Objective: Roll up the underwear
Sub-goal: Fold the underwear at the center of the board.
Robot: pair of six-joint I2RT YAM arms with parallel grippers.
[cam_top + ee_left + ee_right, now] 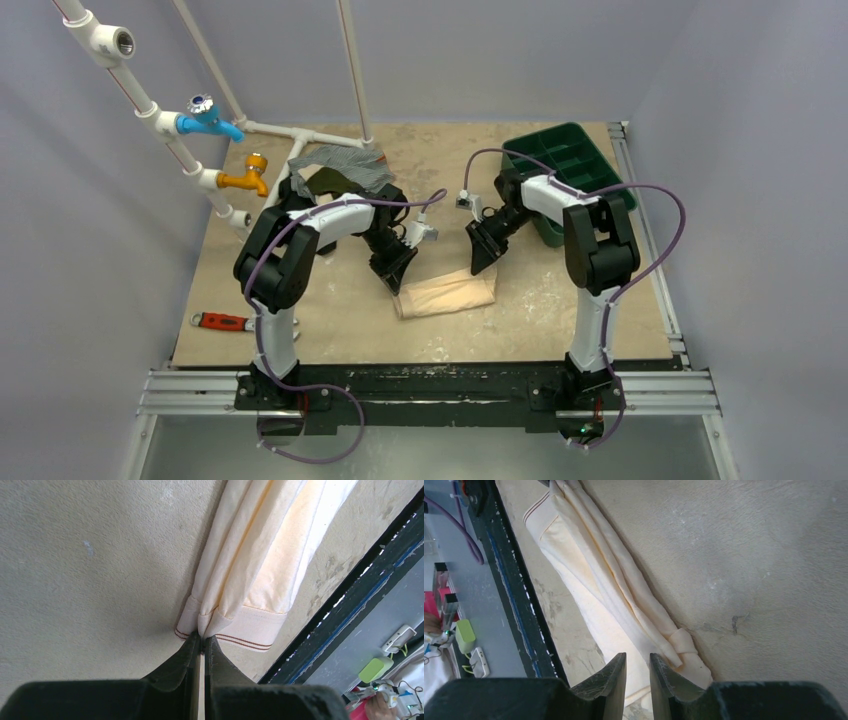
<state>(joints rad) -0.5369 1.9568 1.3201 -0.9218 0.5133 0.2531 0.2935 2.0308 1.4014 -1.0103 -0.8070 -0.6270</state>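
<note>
Left gripper: jaws pressed together, pinching a small fold of the band edge of the underwear. Two thin brown lines on the band run out to either side of the fingertips. From the pinch the cloth stretches straight away from this gripper in long lengthwise folds and lies on the worktop.

Right gripper: jaws a narrow gap apart, with no cloth gathered between them. Pale cloth shows through the gap, underneath the tips. A rolled fold ends in a small knot-like tuck just beside the right-hand fingertip. Cannot tell whether the tips touch the cloth.

In the top view the underwear is a flat, roughly rectangular beige-peach strip between the two grippers. The left gripper is at its left end, the right gripper above its far right corner. The strip's near edge lies toward the arm bases.

Other items:
- Green tray: beyond and to the right of the right gripper, well apart from it.
- Olive-green garment and grey striped garment: heaped together beyond the left gripper, to its left.
- Red-handled wrench: far to the left of the left gripper, at the worktop's near left edge.
</note>
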